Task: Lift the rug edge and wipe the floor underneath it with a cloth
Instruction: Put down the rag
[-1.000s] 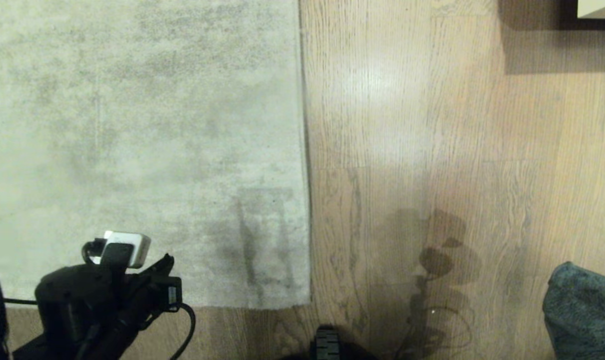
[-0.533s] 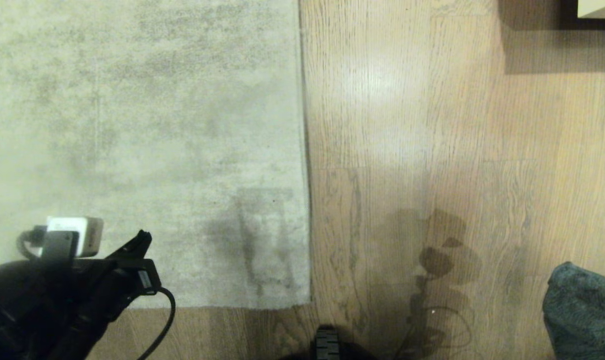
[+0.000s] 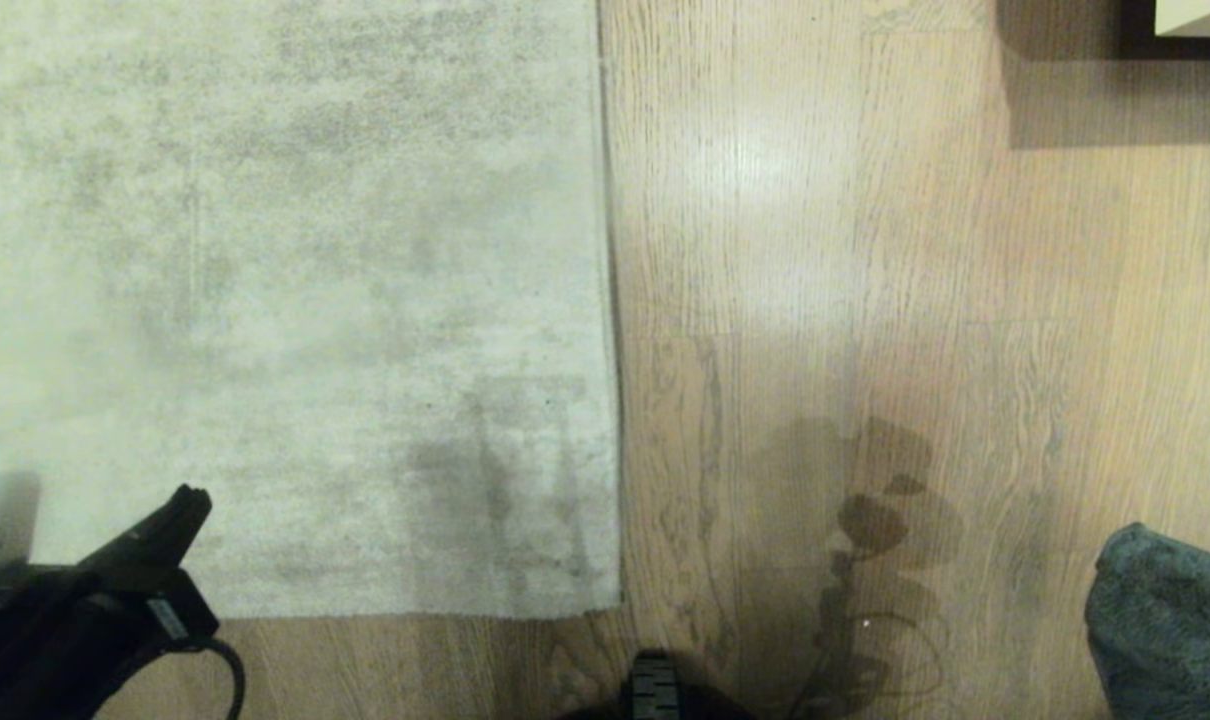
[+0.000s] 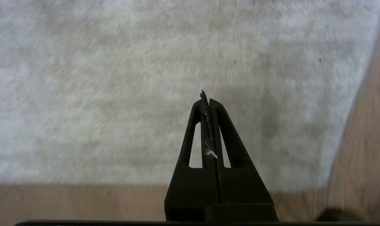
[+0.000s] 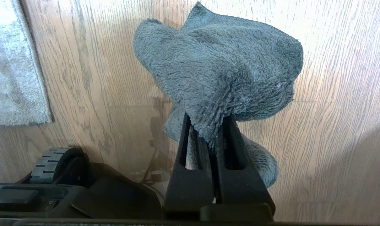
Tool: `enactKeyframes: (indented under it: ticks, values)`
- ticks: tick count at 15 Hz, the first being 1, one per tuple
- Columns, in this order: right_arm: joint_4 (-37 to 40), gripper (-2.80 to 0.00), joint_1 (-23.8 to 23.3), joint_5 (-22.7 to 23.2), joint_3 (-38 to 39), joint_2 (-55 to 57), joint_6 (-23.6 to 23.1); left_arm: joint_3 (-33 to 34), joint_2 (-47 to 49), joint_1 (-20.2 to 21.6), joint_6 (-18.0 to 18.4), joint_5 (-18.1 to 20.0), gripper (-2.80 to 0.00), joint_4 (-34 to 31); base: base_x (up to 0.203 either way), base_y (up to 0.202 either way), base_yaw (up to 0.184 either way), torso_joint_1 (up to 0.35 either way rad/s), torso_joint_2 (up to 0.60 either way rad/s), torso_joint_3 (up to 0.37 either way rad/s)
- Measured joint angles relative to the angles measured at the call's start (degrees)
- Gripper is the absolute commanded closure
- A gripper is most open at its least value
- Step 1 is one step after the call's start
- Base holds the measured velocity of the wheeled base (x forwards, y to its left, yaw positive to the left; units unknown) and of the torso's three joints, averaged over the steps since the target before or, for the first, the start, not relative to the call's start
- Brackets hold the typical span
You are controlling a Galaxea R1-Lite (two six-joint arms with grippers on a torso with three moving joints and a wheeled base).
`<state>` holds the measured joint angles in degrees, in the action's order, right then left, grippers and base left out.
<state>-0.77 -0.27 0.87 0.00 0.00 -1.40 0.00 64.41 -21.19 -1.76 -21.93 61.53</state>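
Observation:
The pale mottled rug (image 3: 285,300) lies flat over the left half of the head view, its right edge and near edge resting on the wood-grain floor (image 3: 865,300). My left gripper (image 3: 180,505) is at the lower left, above the rug's near edge, shut with nothing held; only lint clings to its fingers (image 4: 205,103). In the left wrist view the rug (image 4: 146,78) fills most of the picture. The dark grey-teal cloth (image 3: 1165,625) shows at the lower right. My right gripper (image 5: 207,125) is shut on the cloth (image 5: 221,66), which bulges over the fingertips and hangs above the floor (image 5: 334,110).
A pale piece of furniture (image 3: 1200,15) casts a shadow at the far right. My base and a ribbed wheel (image 3: 655,690) sit at the bottom middle, the same wheel (image 5: 50,160) showing near the rug corner (image 5: 17,88) in the right wrist view.
My left arm has drawn back towards the lower left, its wrist camera sliding almost out of the head view. Rug, cloth and right arm have stayed put.

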Motion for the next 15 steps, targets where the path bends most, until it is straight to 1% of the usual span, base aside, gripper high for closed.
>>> enactKeyframes:
  ticks: [2,5,7,8,9,10,13,15]
  values:
    - [0.02,0.0,0.0,-0.02,0.0,0.0,-0.04,0.0,-10.52,-0.26,-0.02,0.38,0.0,-10.81,0.0,0.0,0.0,0.0,0.0,0.0]
    - [0.02,0.0,0.0,-0.02,0.0,0.0,-0.02,-0.98,-28.5,-0.69,-0.04,2.37,0.0,-30.54,0.0,0.0,0.0,0.0,0.0,0.0]
    - [0.02,0.0,0.0,-0.02,0.0,0.0,0.02,-2.14,-38.79,-0.8,0.05,4.74,0.0,-44.63,0.0,0.0,0.0,0.0,0.0,0.0]
    - [0.0,0.0,0.0,-0.02,0.0,0.0,0.03,-2.41,-42.14,-0.85,0.08,6.82,0.0,-50.72,0.0,0.0,0.0,0.0,0.0,0.0]
    - [0.02,0.0,0.0,-0.02,0.0,0.0,0.02,-2.26,-44.15,-0.85,0.03,9.39,0.0,-55.35,0.0,0.0,0.0,0.0,0.0,0.0]
    - [0.0,0.0,0.0,-0.02,0.0,0.0,0.03,-1.93,-45.6,-0.85,-0.14,12.06,0.0,-58.25,0.0,0.0,0.0,0.0,0.0,0.0]
    - [0.02,0.0,0.0,-0.02,0.0,0.0,0.04,-0.62,-47.59,-0.89,-0.32,20.67,0.0,-61.18,0.0,0.0,0.0,0.0,0.0,0.0]
    - [0.02,0.0,0.0,-0.02,0.0,0.0,0.02,-0.14,-48.04,-0.89,-0.41,21.36,0.0,-61.58,0.0,0.0,0.0,0.0,0.0,0.0]
